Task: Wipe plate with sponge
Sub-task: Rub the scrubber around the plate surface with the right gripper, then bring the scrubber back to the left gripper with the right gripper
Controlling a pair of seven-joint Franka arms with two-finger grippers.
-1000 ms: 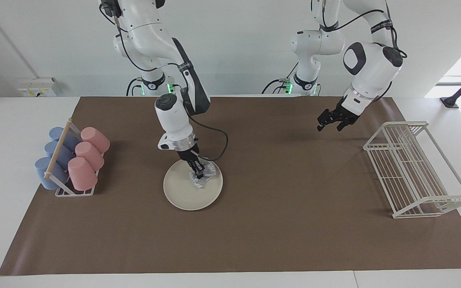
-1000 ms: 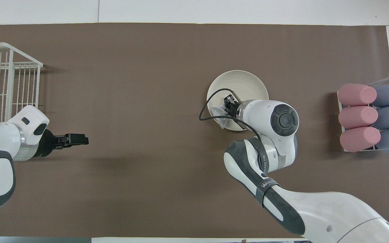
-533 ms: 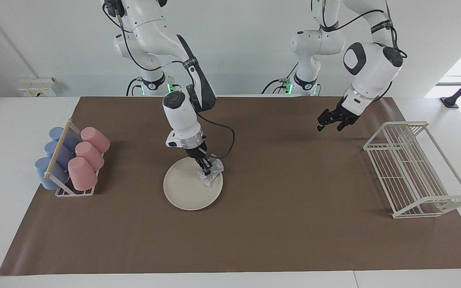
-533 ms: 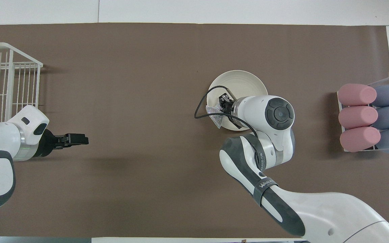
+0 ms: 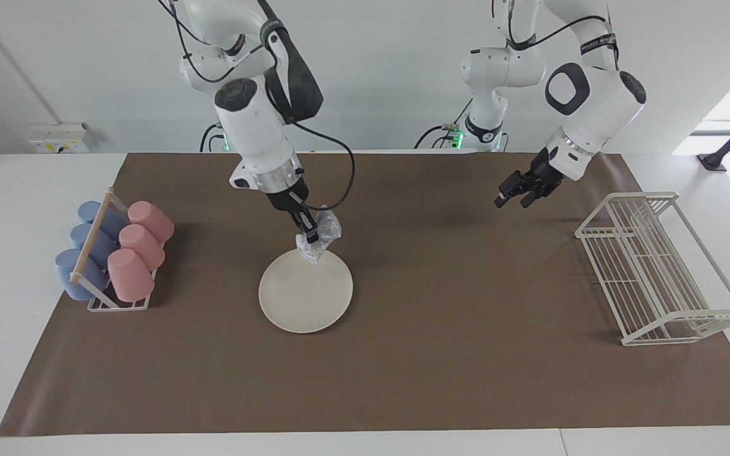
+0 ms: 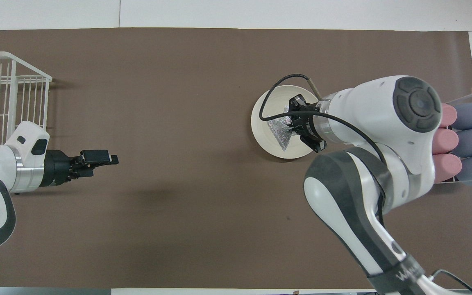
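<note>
1. My right gripper [image 6: 288,128] pinches the small silvery-grey, wrinkly mesh sponge [image 6: 281,134] over the round cream-white flat plate [image 6: 262,133].
2. The plate sits on the brown table mat [image 6: 178,82].
3. My left gripper [image 6: 107,157] hangs over bare mat, fingers apart, near the white wire rack [image 6: 10,98].

The only lettering that shows is white print on a black band [image 6: 409,268] around the right arm, seemingly starting "WA", and print on a similar band [image 5: 595,44] on the left arm, unreadable.
</note>
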